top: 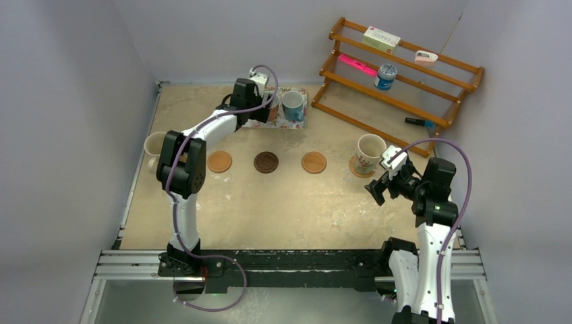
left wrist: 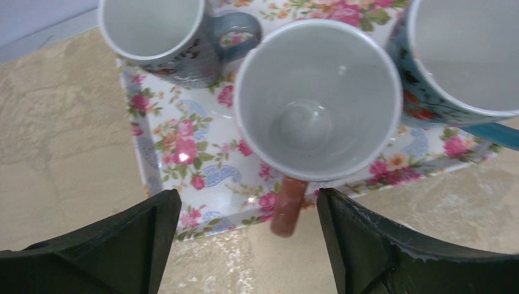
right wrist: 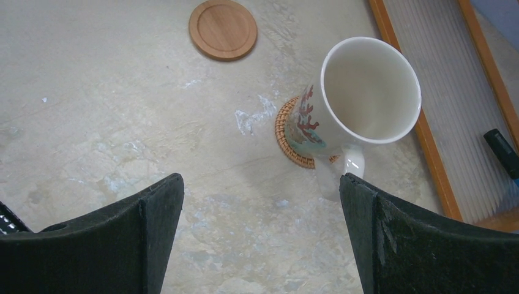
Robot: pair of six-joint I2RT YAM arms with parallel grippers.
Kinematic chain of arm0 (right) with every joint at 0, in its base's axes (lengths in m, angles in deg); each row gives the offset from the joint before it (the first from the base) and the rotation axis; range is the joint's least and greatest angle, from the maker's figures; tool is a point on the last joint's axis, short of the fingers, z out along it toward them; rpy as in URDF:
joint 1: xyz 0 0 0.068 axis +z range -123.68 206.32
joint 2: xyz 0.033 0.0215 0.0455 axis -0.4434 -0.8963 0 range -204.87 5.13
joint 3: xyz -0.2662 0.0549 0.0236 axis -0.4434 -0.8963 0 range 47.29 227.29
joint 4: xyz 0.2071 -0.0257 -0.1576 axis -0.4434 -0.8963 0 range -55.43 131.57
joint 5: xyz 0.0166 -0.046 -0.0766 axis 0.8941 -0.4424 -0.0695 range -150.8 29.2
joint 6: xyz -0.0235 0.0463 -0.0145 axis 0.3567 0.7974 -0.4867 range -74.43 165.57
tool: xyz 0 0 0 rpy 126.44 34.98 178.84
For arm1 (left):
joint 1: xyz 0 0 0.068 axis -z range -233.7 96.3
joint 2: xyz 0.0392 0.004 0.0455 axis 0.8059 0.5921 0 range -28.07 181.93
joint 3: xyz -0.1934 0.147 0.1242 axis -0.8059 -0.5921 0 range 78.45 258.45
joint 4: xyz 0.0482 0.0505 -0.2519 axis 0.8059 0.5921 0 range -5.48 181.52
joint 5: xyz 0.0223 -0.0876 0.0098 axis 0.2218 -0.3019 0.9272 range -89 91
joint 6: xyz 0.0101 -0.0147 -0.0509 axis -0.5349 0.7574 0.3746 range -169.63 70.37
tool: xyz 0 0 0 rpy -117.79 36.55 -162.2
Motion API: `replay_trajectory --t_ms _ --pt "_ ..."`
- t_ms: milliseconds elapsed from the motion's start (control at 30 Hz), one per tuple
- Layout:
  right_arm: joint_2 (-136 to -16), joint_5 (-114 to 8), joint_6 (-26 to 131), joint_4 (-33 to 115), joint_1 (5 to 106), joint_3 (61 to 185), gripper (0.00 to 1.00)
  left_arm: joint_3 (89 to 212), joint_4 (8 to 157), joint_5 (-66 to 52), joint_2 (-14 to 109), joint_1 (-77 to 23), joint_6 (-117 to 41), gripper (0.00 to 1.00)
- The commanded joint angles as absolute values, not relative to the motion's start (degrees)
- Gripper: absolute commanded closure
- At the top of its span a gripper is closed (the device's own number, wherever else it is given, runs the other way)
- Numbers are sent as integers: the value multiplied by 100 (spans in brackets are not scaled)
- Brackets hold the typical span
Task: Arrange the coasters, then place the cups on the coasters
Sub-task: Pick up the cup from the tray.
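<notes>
Top view: left gripper is out over the floral tray at the far side. Right gripper hangs near the right cream mug, which sits on a woven coaster. Left cream mug stands at the row's left end; we can't see what's under it. Left tan coaster, dark brown coaster and right tan coaster are bare.

Left wrist: jaws wide apart, nothing in them. Reddish-orange mug is on the tray dead ahead, handle pointing back between our fingers. Grey-blue mug and light blue mug crowd it either side. Risk: little room for a finger beside the mug wall, so we'd likely bump a neighbour or shove the tray. A pinch on the handle alone could let the mug swing.

Right wrist: jaws wide, empty, mug and coaster ahead, apart from both fingers. Risk: mug looks off-centre on the coaster (may be the angle). A careless sweep knocks it off.
</notes>
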State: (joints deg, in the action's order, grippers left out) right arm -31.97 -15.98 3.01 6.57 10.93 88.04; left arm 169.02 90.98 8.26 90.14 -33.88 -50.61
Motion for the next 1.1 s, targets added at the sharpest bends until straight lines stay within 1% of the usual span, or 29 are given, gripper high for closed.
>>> replay_trajectory --t_ms 0,67,233,333,433,667,833,967,1067 --pt "-3155 -1360 224 502 1072 8774 1 17144 8840 -213 8929 -3394 -5075 16" --pt "-3139 -1360 224 492 1073 8782 1 17248 8965 -436 9032 -3392 -5082 18" --pt "-3113 -1354 216 491 1076 8766 1 17291 8996 -481 9153 -3400 -5094 21" --pt "-3109 -1349 211 483 1072 8763 1 17293 8960 -502 9212 -3400 -5134 28" --pt "-3106 -1343 198 467 1077 8765 1 17317 8965 -509 9261 -3400 -5148 36" --pt "-3104 -1336 181 461 1077 8764 1 17362 8951 -439 9326 -3401 -5193 38" --pt "-3117 -1325 172 457 1076 8776 1 17395 8934 -394 9346 -3401 -5253 43" --pt "-3123 -1325 173 459 1076 8763 1 17432 8947 -392 9378 -3401 -5254 51" --pt "-3121 -1317 163 450 1076 8763 1 17464 8953 -381 9398 -3401 -5260 51"
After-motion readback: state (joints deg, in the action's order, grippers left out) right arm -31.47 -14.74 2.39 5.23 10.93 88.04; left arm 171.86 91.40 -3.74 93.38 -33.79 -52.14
